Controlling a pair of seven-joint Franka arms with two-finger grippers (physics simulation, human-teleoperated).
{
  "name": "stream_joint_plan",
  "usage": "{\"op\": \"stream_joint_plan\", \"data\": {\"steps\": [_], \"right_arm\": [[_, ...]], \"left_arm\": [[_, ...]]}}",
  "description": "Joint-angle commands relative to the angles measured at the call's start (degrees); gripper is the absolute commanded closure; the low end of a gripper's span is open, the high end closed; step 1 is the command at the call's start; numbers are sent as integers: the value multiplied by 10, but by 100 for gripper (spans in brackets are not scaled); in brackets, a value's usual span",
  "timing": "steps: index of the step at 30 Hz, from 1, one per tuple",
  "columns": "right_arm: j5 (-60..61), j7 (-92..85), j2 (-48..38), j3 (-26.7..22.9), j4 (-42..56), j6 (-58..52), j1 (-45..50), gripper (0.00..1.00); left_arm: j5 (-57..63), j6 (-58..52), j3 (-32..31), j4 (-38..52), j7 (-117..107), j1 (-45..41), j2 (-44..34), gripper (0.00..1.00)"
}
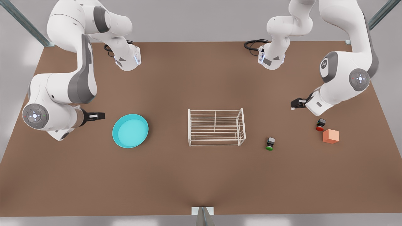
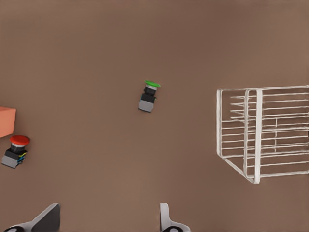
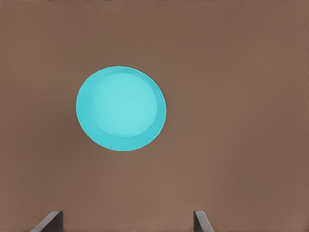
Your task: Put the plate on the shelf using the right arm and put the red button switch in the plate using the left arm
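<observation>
On the brown tabletop (image 1: 201,175) sit two things that could carry something, and both carry nothing: one plate (image 1: 130,130), a round turquoise dish with a raised rim, lies flat toward the front view's left with its bowl bare, and one shelf (image 1: 216,127), a low rack of thin white wire, stands upright near the middle with nothing on its gridded top or under it. The plate and the shelf are apart, with bare tabletop between them. To the front view's right of the shelf are three small things: one green button switch (image 1: 270,143) near the rack, one red button switch (image 1: 320,124) farther out, and one salmon-orange cube (image 1: 331,136) just beside the red one. In the left wrist view the red button switch (image 2: 15,151) rests with its cap up and the cube (image 2: 7,122) close by it, the green button switch (image 2: 148,95) lies alone between them and the shelf (image 2: 256,135). The right hand (image 1: 95,116) hovers just beside the plate on the front view's left, its two fingers spread wide and holding nothing; the right wrist view looks down on the plate (image 3: 121,108) beyond the spread fingertips (image 3: 50,221). The left hand (image 1: 298,103) hangs above the tabletop near the red button switch, fingers (image 2: 165,216) likewise wide apart and empty.
</observation>
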Motion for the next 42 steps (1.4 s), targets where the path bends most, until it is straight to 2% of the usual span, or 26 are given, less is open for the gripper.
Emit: {"op": "stream_joint_plan", "data": {"steps": [1,3,5,7,10,12,15,22,24,27,32,37,39,40,41,42], "right_arm": [[-15,-25,0,-1,0,16,20,0],[-33,-24,3,-1,-3,22,20,0],[-29,-25,43,-1,-44,93,15,0],[-10,-17,63,-2,-42,105,17,0],[124,12,62,-8,-77,126,-23,0],[125,4,63,-8,-103,144,-26,0],[150,-59,74,-6,-177,241,-43,0],[187,-154,86,-5,-250,296,-91,0],[182,-208,66,-4,-317,370,-97,0],[157,-208,70,-3,-342,421,-97,0],[157,-206,94,-3,-347,429,-95,0],[165,-198,119,-3,-347,442,-89,0],[166,-191,123,-3,-347,446,-83,6],[167,-190,125,-3,-347,447,-83,15],[167,-185,125,-3,-347,446,-83,34],[167,-184,124,-3,-347,442,-83,40]], "left_arm": [[-3,79,0,2,7,-13,-1,0],[-5,79,0,2,7,-10,-1,0],[-25,81,0,2,3,-10,25,0],[-44,79,9,1,6,-9,25,0],[37,79,5,-28,64,-10,11,0],[87,84,5,-71,130,-10,-13,0],[88,135,6,-120,173,-10,-19,0],[126,195,50,-134,254,-8,-6,0],[126,202,53,-134,262,6,4,0],[126,224,53,-134,311,45,22,0],[81,215,54,-134,376,97,54,0],[83,224,54,-124,385,121,76,0],[88,229,54,-108,395,123,92,0],[88,231,53,-105,398,123,98,0],[89,238,53,-95,399,123,111,0],[89,245,53,-91,399,123,120,0]]}}
